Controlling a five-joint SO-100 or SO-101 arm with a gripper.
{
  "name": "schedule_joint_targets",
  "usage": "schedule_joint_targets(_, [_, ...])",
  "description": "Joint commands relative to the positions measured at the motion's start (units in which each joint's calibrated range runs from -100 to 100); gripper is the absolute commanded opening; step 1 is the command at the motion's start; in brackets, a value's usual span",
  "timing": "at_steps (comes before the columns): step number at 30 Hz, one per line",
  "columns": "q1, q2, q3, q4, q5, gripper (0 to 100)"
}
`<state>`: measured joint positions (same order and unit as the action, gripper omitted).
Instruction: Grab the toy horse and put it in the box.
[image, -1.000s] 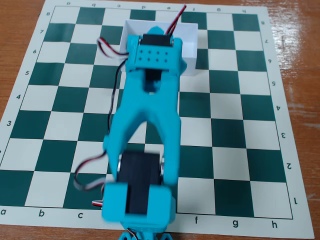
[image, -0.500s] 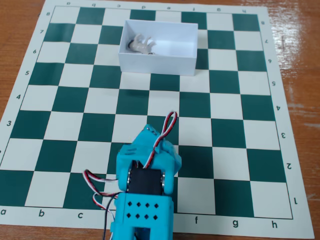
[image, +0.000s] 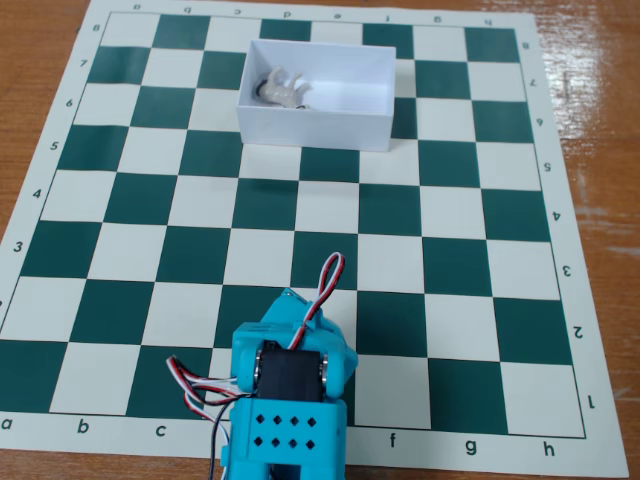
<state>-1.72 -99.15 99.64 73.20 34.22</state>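
The toy horse (image: 281, 90) lies on its side in the left part of the white box (image: 312, 128), which stands on the far rows of the chessboard. My turquoise arm is folded back at the near edge of the fixed view. Its front end, the gripper (image: 291, 305), is seen from above under red, white and black wires. The fingers are hidden beneath the arm's body, so their state does not show. The gripper is about four squares nearer than the box and touches neither it nor the horse.
A green-and-white chessboard mat (image: 450, 230) covers most of the wooden table (image: 590, 100). Bare wood shows along the right and left edges. Loose servo wires (image: 195, 385) loop out at the arm's left side.
One second ago the arm stretched over the board with its end at the box. It has since pulled back and folded at the near edge, uncovering the box with the horse inside.
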Motion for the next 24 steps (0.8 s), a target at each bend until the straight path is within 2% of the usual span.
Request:
schedule_joint_targets(1, [0.86, -0.41, 0.36, 0.88, 0.14, 0])
schedule_joint_targets(24, [-3.78, -0.41, 0.36, 0.88, -0.05, 0])
